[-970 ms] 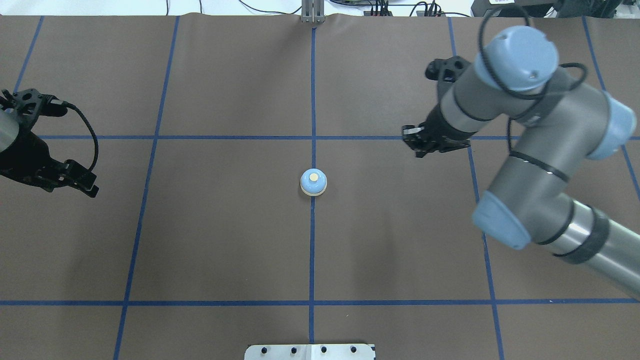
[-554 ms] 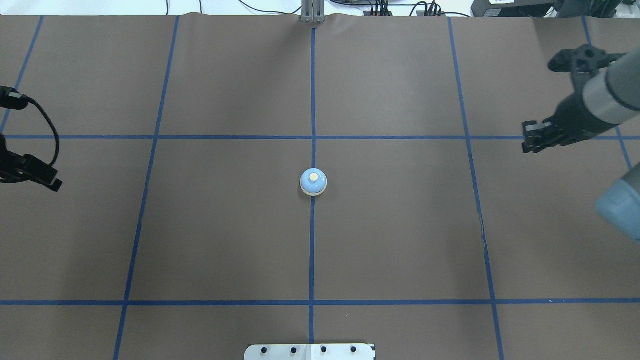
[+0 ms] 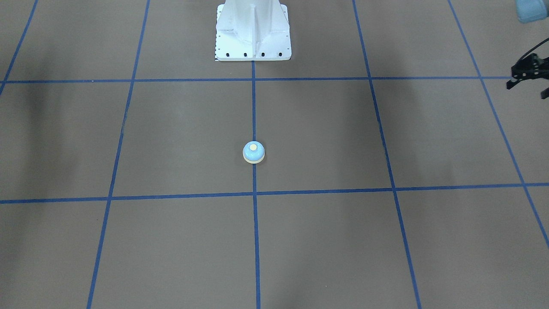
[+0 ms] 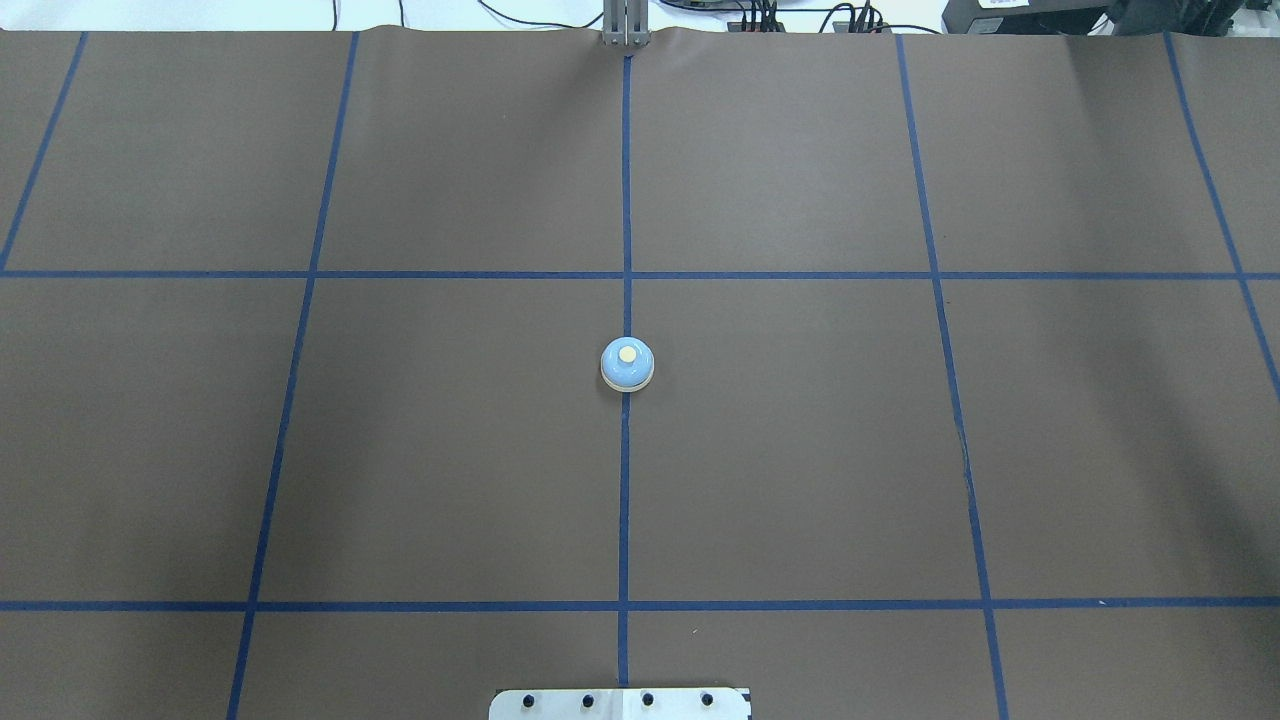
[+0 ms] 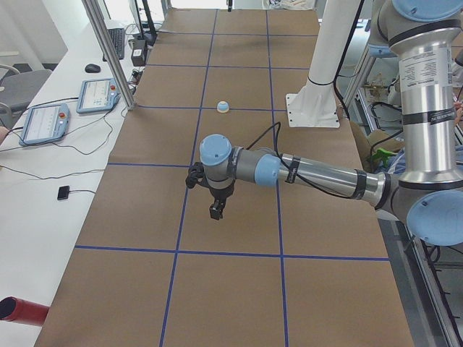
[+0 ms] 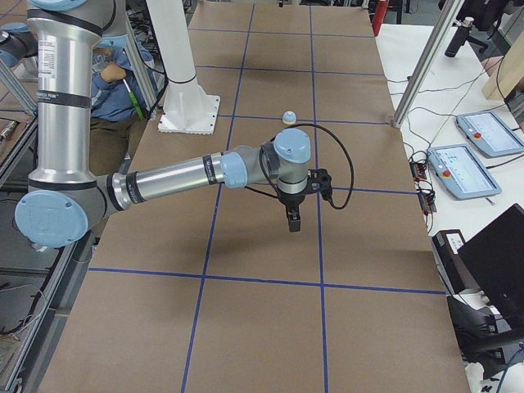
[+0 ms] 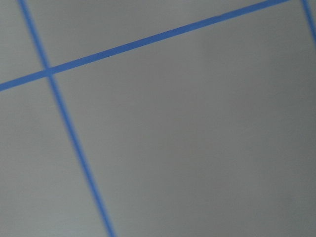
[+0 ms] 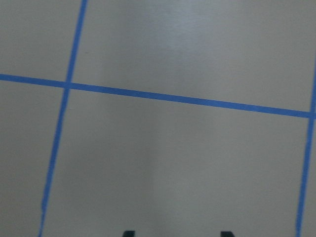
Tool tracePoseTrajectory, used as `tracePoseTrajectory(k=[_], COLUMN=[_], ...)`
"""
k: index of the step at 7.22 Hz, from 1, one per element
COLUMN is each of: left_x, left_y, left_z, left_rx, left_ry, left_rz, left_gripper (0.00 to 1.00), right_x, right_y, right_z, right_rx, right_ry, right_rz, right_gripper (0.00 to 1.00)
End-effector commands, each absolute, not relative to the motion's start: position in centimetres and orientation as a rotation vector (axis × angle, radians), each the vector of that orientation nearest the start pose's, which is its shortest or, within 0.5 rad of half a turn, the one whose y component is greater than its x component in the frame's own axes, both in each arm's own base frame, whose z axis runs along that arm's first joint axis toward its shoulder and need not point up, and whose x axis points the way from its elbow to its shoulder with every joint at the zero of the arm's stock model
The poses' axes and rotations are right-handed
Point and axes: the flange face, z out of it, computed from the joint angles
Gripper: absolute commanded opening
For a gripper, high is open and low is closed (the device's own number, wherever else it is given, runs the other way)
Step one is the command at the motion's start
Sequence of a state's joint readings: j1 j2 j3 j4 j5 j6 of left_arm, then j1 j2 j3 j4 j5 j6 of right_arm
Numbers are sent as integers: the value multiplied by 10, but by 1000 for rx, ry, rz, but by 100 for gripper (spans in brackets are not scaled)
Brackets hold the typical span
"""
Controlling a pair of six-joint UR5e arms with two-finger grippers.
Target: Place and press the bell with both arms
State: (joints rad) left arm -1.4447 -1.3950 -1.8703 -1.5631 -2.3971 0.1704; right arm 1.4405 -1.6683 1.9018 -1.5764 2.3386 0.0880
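The bell (image 4: 627, 366) stands placed; I'd shut the right gripper (image 6: 292, 225), jaws presently spread, then descend squarely onto the button (image 4: 627, 353). The left gripper (image 5: 216, 213): jaws open.

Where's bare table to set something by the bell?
Squares either side of the bell are bare out to the tape lines. Crowded: white pedestal at the robot's edge, and the outermost squares under the left arm and right arm.

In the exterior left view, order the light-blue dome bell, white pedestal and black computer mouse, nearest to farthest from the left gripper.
1. bell, middle of the brown table.
2. pedestal, robot's side.
3. mouse, on the white bench.
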Motion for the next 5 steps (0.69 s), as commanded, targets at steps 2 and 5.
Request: tracePoseTrajectory(k=[2,5], left_x=[-71,-70], left_y=[-406,-407], left_z=[661,657], left_rx=[106,91], left_ry=[819,829], left_rz=[265,216], left_gripper=[99,99], right_x=[36,37], right_y=[-437,-435], right_z=[569,574], right_rx=[129,119], right_ry=[-791,-776], right_rz=[-111,-100], right_gripper=[100,100])
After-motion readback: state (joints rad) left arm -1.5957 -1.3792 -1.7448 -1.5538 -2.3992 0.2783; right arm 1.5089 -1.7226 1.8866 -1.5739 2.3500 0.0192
